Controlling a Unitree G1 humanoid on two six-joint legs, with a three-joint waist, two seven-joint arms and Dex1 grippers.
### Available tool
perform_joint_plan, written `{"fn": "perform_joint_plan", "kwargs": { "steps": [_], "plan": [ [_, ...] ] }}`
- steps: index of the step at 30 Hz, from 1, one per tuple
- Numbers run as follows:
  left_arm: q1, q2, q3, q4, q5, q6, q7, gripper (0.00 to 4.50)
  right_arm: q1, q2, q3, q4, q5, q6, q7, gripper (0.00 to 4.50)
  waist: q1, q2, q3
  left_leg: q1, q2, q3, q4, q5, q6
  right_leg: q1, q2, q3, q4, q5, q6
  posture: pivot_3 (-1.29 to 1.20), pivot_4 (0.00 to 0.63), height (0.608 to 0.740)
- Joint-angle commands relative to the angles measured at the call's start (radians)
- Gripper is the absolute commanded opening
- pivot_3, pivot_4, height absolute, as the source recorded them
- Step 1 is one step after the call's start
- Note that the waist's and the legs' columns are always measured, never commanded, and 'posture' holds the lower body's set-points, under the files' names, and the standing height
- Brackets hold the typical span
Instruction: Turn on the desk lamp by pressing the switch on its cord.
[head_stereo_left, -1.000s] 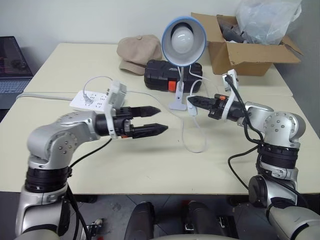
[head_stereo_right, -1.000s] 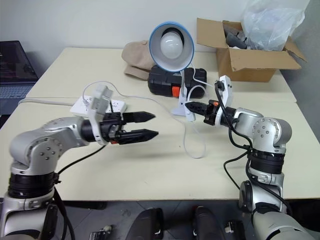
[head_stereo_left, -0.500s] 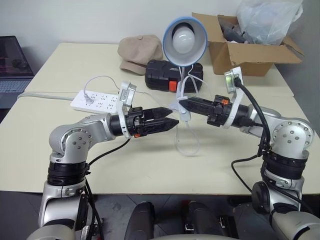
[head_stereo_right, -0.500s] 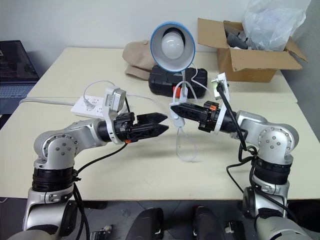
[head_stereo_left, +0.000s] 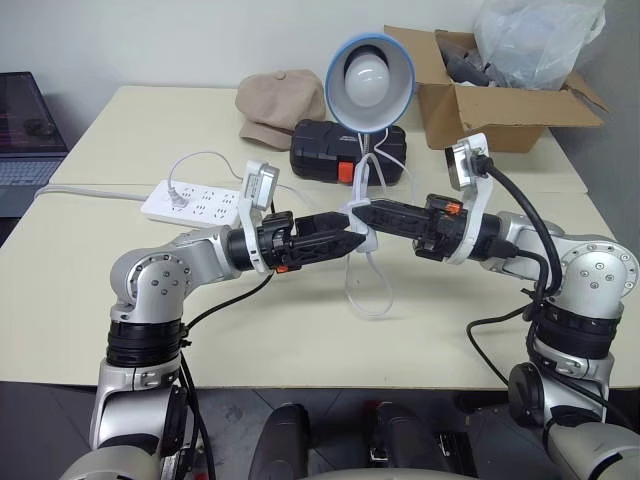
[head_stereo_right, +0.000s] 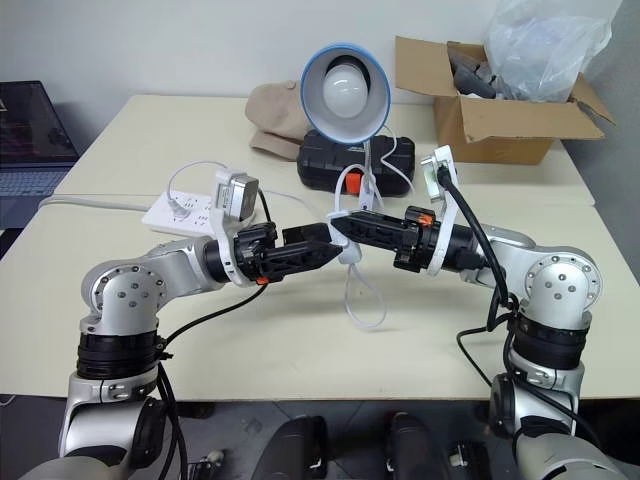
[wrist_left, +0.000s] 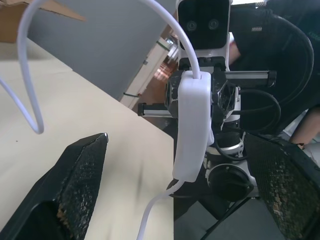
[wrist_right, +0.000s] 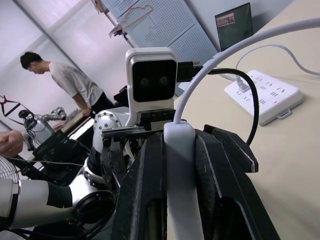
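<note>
Now switch (wrist_left: 192, 125) clamped in right fingers (head_stereo_left: 362, 213), left fingers (wrist_left: 80, 175) spread

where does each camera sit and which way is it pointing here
Left eye and right eye views: on the head, looking forward and down over both arms at the table, desk lamp and power strip.
Left wrist view: looks along the open left gripper at the switch and the right gripper.
Right wrist view: looks along the right gripper, shut on the switch, toward the left arm.
All four share the switch on its cord.
</note>
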Motion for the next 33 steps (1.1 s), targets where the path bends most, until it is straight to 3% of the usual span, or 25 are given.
{"fn": "perform_joint_plan", "kwargs": {
  "steps": [1, 7, 14, 27, 33],
  "plan": [
    [-0.010, -0.004, 0.004, -0.036, -0.023, 0.002, -0.011, 4.50, -0.007, -0.011, 0.005, -0.022, 0.057, -0.024, -0.018, 0.39, 0.000, 0.000, 0.000, 0.000, 0.000, 0.000, 0.000, 0.000, 0.000, 0.000, 0.000, 0.000, 0.000, 0.000, 0.000, 0.00, 0.150, 0.740],
    [-0.016, -0.021, -0.001, -0.028, -0.027, -0.001, -0.014, 4.50, -0.007, -0.021, 0.029, -0.024, 0.100, -0.040, -0.036, 0.39, 0.000, 0.000, 0.000, 0.000, 0.000, 0.000, 0.000, 0.000, 0.000, 0.000, 0.000, 0.000, 0.000, 0.000, 0.000, 0.00, 0.150, 0.740],
    [-0.009, -0.026, -0.011, -0.029, -0.023, -0.004, -0.033, 3.33, -0.008, -0.039, 0.052, -0.021, 0.136, -0.062, -0.057, 0.39, 0.000, 0.000, 0.000, 0.000, 0.000, 0.000, 0.000, 0.000, 0.000, 0.000, 0.000, 0.000, 0.000, 0.000, 0.000, 0.00, 0.150, 0.740],
    [0.003, -0.017, -0.034, -0.034, 0.007, -0.022, -0.071, 0.73, -0.021, -0.069, 0.080, -0.003, 0.184, -0.101, -0.077, 0.39, 0.000, 0.000, 0.000, 0.000, 0.000, 0.000, 0.000, 0.000, 0.000, 0.000, 0.000, 0.000, -0.001, 0.000, 0.000, 0.00, 0.150, 0.740],
    [0.005, -0.017, -0.034, -0.033, 0.010, -0.031, -0.074, 0.51, -0.023, -0.077, 0.089, 0.002, 0.198, -0.115, -0.085, 0.39, 0.000, 0.000, 0.000, 0.000, 0.000, 0.000, 0.000, 0.000, 0.000, 0.000, 0.000, 0.000, -0.001, 0.000, 0.000, 0.00, 0.150, 0.740]
  ]
}}
